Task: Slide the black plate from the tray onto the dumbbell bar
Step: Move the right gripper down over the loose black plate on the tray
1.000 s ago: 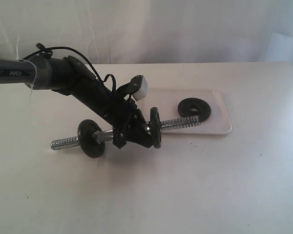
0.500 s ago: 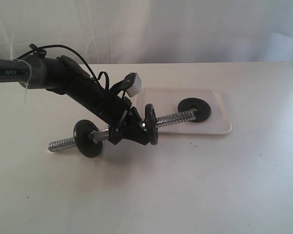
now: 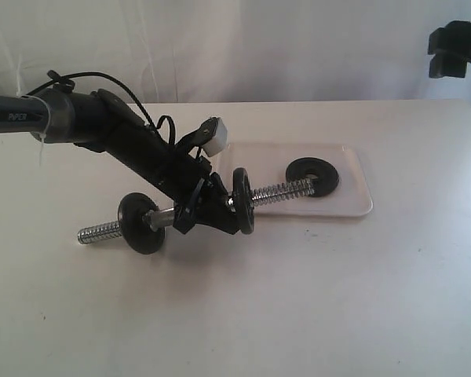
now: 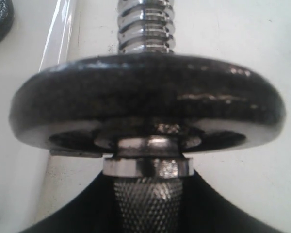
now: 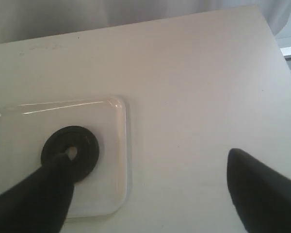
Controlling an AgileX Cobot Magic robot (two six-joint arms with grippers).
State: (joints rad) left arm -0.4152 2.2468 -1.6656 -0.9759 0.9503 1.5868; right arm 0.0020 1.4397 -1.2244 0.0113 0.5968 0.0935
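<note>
On the tray (image 3: 350, 196), 1 black plate (image 3: 301, 170)

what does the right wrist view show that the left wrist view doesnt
Only right wrist: the open right gripper, and the black plate flat on the tray. Only left wrist: a mounted disc on the dumbbell bar, its threads and knurled grip. Both: the tray's edge and the table; left wrist's dark corner sliver may be that plate.
</note>
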